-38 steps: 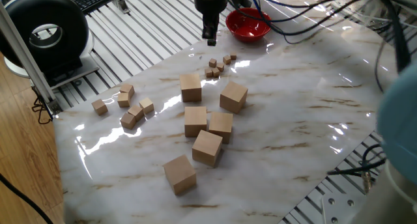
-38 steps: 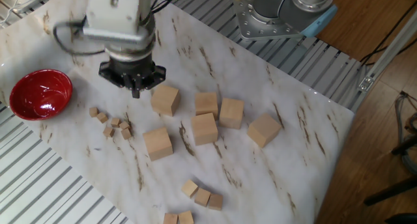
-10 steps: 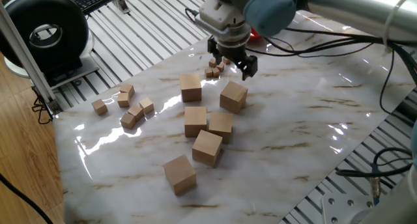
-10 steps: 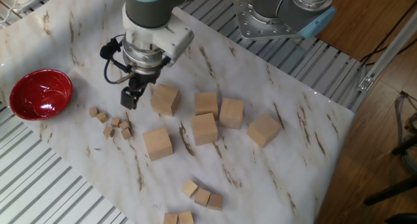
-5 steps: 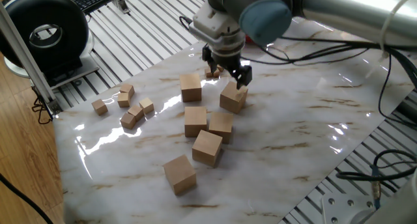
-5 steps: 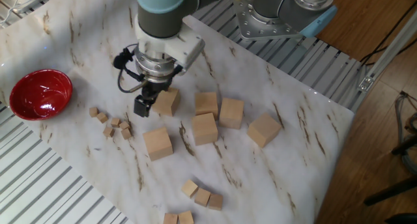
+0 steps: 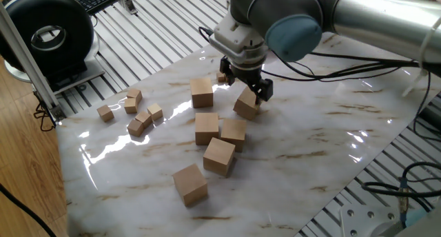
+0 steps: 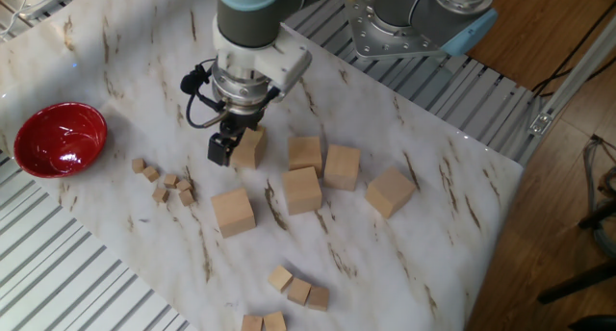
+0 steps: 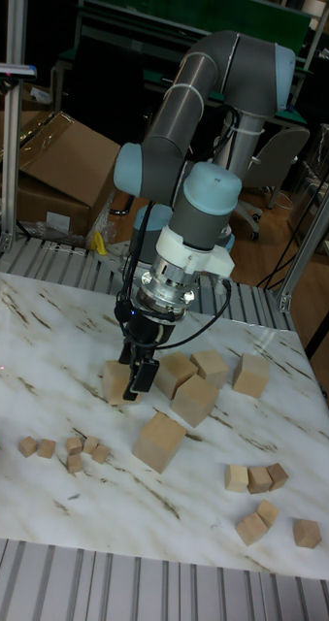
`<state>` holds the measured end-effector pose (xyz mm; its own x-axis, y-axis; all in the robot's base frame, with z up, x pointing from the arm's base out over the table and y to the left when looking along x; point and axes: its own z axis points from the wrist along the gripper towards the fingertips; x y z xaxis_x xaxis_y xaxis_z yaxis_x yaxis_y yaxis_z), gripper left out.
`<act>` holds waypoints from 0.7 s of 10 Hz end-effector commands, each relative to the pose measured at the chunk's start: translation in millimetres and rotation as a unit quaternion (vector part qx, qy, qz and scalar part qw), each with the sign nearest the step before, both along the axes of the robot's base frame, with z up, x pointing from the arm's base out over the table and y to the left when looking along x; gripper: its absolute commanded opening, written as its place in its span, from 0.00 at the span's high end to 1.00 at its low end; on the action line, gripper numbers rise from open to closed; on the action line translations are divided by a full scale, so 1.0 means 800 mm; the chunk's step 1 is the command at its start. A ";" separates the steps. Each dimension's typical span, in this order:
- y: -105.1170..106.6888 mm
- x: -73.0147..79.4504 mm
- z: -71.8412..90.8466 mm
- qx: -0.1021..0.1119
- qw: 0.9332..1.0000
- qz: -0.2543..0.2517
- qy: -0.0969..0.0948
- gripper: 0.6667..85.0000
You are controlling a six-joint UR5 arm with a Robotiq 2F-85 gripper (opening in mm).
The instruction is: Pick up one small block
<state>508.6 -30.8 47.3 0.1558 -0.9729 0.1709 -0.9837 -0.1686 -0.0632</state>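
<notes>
Several small blocks (image 8: 168,184) lie in a loose cluster on the marble table, also seen at the lower left in the tall fixed view (image 9: 75,451). In one fixed view the arm hides most of them. My gripper (image 8: 236,141) hangs low to the right of that cluster, open and holding nothing. Its fingers (image 7: 265,92) stand either side of a large wooden block (image 7: 244,105), which looks tilted. In the tall fixed view the gripper (image 9: 137,376) is right against that large block (image 9: 114,381). Whether a finger touches it I cannot tell.
More large blocks (image 7: 219,137) are grouped mid-table. Several medium blocks (image 7: 141,115) lie near the table's edge, also visible in the other views (image 8: 294,291) (image 9: 256,480). A red bowl (image 8: 58,139) stands beyond the small cluster. Cables trail behind the arm.
The gripper has moved from above the small cluster over to the large block and come down beside it. That block now looks slightly turned.
</notes>
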 end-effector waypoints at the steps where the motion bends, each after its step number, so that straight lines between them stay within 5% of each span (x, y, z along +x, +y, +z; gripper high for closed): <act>1: -0.007 -0.001 0.007 -0.010 1.000 0.001 -0.008 0.00; 4: -0.011 0.002 0.011 -0.023 1.000 0.010 -0.006 0.00; 5: -0.006 0.004 0.004 -0.015 1.000 0.011 -0.005 0.00; 7: 0.014 0.003 -0.022 0.035 0.999 -0.002 -0.007 0.00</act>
